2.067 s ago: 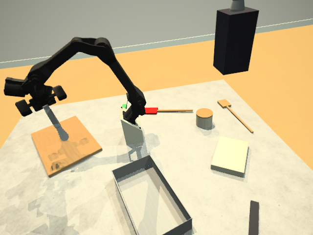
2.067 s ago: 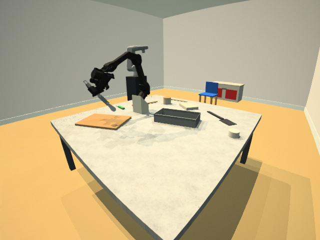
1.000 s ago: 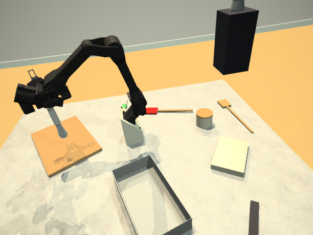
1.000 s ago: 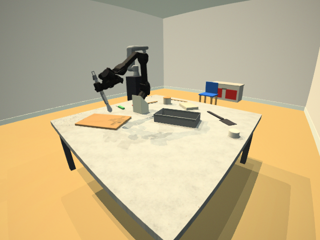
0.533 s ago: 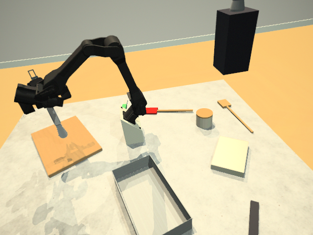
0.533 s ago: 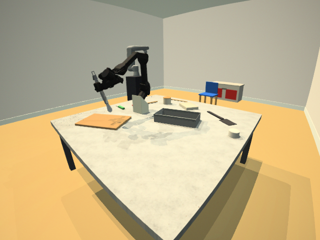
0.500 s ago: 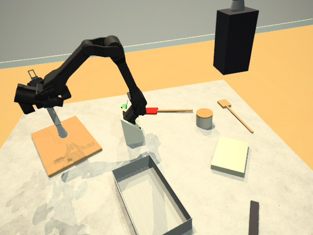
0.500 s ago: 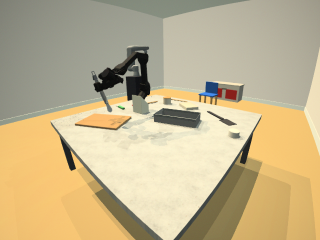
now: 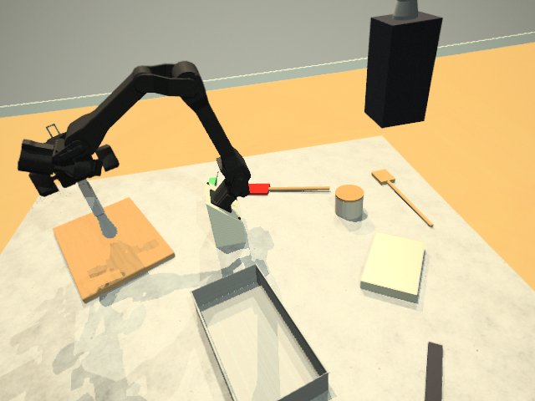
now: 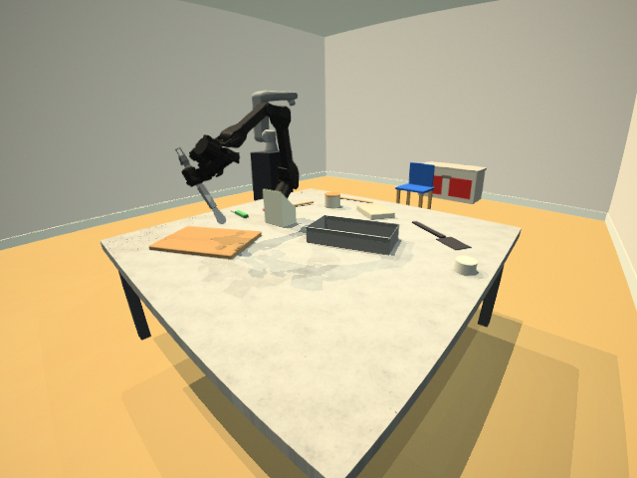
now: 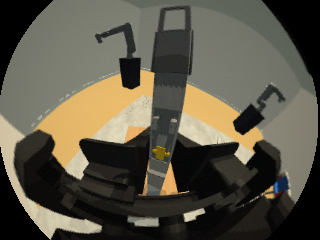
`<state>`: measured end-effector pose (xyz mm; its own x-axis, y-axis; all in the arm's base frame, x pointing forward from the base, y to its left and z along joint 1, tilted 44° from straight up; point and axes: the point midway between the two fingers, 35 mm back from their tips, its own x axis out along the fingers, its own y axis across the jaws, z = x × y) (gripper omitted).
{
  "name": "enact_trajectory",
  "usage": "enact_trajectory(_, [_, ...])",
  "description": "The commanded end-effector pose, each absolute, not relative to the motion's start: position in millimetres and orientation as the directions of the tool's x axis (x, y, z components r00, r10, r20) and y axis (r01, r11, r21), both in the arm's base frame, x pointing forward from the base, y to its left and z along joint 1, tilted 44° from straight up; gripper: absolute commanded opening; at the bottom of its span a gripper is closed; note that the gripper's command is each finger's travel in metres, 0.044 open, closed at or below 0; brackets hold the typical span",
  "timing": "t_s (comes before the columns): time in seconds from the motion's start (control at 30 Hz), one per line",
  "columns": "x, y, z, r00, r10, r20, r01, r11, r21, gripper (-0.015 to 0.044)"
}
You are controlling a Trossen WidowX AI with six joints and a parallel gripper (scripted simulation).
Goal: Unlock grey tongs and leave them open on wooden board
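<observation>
My gripper (image 9: 79, 172) (image 10: 197, 180) (image 11: 159, 129) is shut on the grey tongs (image 9: 109, 227) (image 10: 206, 197) (image 11: 172, 50), around the middle of their length. The tongs are held in the air, slanting, tips down and hinge end with its wire loop up. The arms look close together; I cannot tell whether the lock is off. A small yellow piece (image 11: 160, 152) shows on the tongs near the fingers. The wooden board (image 9: 78, 241) (image 10: 177, 240) lies flat, below the tongs. The roasting tin (image 9: 226, 286) (image 10: 349, 241) stands apart with no tongs on it.
A pale angled block (image 9: 228, 228) (image 10: 278, 210) stands between board and tin, by the arm's base. A round tin with orange lid (image 9: 349, 192) (image 10: 331, 195), a cream slab (image 9: 393, 264) (image 10: 375, 211), a red-headed tool (image 9: 259, 189) and a dark spatula (image 9: 434, 371) (image 10: 452, 242) lie farther off.
</observation>
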<state>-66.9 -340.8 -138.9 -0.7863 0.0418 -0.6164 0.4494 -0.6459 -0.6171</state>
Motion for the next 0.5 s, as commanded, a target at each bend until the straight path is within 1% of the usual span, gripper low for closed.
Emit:
enact_trajectory(0.0, [-71.8,-342.4,-146.6,-0.747,0.106,-0.656,0.455,-0.638,-0.621,-0.015])
enact_trajectory(0.47, [-83.8,-333.2,-169.5,-0.556,0.343,-0.757,0.468,-0.623,-0.627,-0.015])
